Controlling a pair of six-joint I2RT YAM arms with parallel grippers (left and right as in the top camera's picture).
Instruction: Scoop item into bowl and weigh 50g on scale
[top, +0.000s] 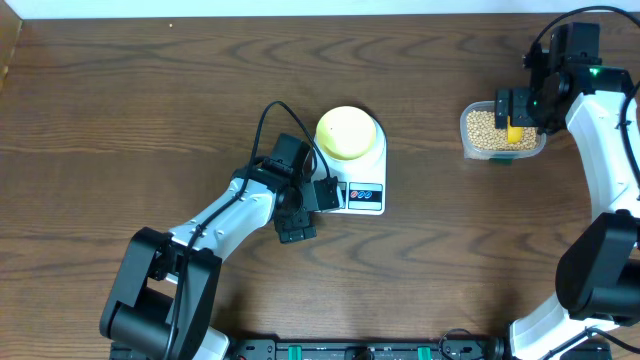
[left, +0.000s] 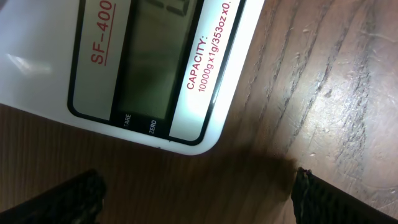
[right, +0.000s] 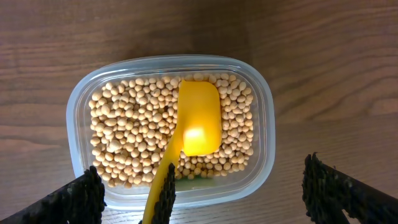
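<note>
Scale (left: 37, 81) label is red "SF-400", left of the LCD (left: 149, 56). On the other side is red "CAPACITY: 10000g x 1g/353oz x 0.", cut off by the frame edge. Below the LCD I read small white "TARE" (partly clipped) and "ZERO". LCD digits aren't legible.

L gripper (left: 196, 186) is spread wide w/ nothing between the fingers. It sits over bare worktop (left: 323, 81) just off the scale's display corner; can't tell if it touches.

Bowl (top: 347, 132) sits on the scale's platform, behind the display.

R gripper (right: 199, 186) is also spread wide, above the tub (right: 264, 112), gripping nothing I can see. Beans (right: 124, 137) cover the tub's floor. Scoop (right: 199, 121) lies on them, handle running back between the fingers. Can't tell if anything contacts the handle. From overhead the tub is well apart from the scale, on the R arm's side.
</note>
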